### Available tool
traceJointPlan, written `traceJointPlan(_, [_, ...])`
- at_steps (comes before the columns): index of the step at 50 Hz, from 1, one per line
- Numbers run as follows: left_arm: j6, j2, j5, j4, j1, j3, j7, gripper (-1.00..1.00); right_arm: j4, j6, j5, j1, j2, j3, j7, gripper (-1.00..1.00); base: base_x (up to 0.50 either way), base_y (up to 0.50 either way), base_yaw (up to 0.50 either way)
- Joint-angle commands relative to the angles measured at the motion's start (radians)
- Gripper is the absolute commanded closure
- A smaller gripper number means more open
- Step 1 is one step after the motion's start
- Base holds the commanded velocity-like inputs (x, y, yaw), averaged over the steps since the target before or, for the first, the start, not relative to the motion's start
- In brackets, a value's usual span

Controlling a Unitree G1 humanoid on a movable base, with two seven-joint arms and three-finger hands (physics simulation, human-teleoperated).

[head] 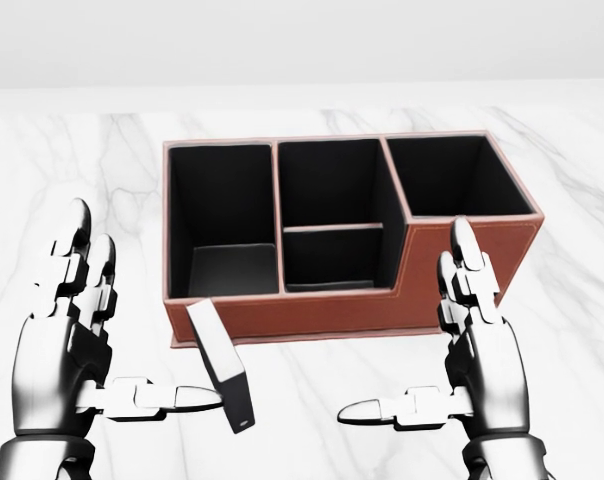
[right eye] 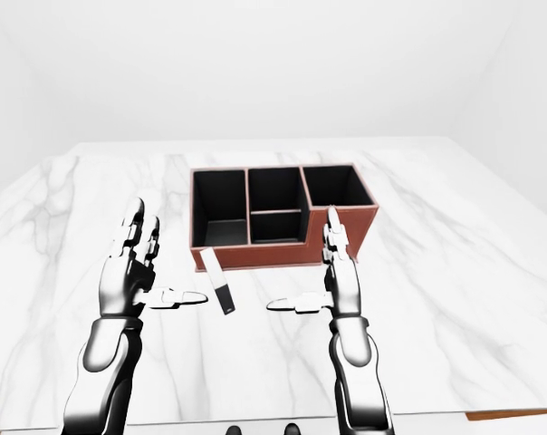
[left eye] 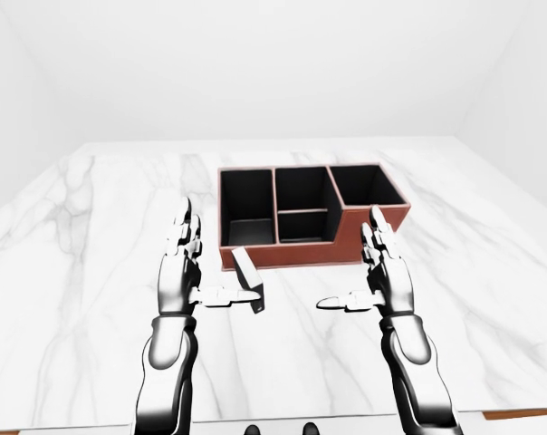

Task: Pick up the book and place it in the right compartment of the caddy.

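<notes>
The book (head: 220, 365) is a thin grey slab with a dark edge. It stands on its edge on the marble table (head: 572, 330), just below the left end of the caddy. The caddy (head: 312, 312) is brown with black insides; its right compartment (head: 462, 180) is empty. My left hand (head: 132, 340) is open to the left of the book, its thumb tip at the book's lower end. My right hand (head: 427, 365) is open and empty to the right of the book, below the caddy's right part.
The caddy's left compartment (head: 222, 215) and two small middle compartments (head: 332, 210) are also empty. The table's near edge (left eye: 518, 414) shows at the bottom of the left-eye view. White walls stand beyond the table.
</notes>
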Motion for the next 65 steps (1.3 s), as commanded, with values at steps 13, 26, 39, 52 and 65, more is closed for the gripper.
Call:
traceJointPlan(13, [0.001,-0.001,0.006,0.002,-0.002,-0.005,0.003,-1.00,0.006,-0.004,-0.002,0.001,0.000,0.003,0.003,-1.00,0.18,0.00,0.00])
traceJointPlan(26, [0.003,-0.001,0.004,-0.009,0.000,-0.004,0.003,-1.00,0.002,-0.014,-0.012,0.009,0.000,0.012,0.002,-1.00,0.08,0.00,0.00])
traceJointPlan(39, [-0.025,-0.001,0.002,-0.021,0.014,-0.009,-0.010,-1.00,0.006,-0.020,-0.013,0.012,0.000,0.012,0.005,-1.00,0.00,0.00,0.00])
traceJointPlan(52, [-0.045,-0.001,-0.007,-0.039,0.023,-0.007,-0.022,-1.00,-0.001,-0.014,-0.011,0.014,0.000,0.012,0.007,-1.00,0.00,0.00,0.00])
traceJointPlan(65, [-0.049,-0.001,0.006,-0.031,0.023,-0.006,-0.016,-1.00,0.031,-0.050,-0.035,0.026,0.002,0.033,0.004,-1.00,0.00,0.00,0.00])
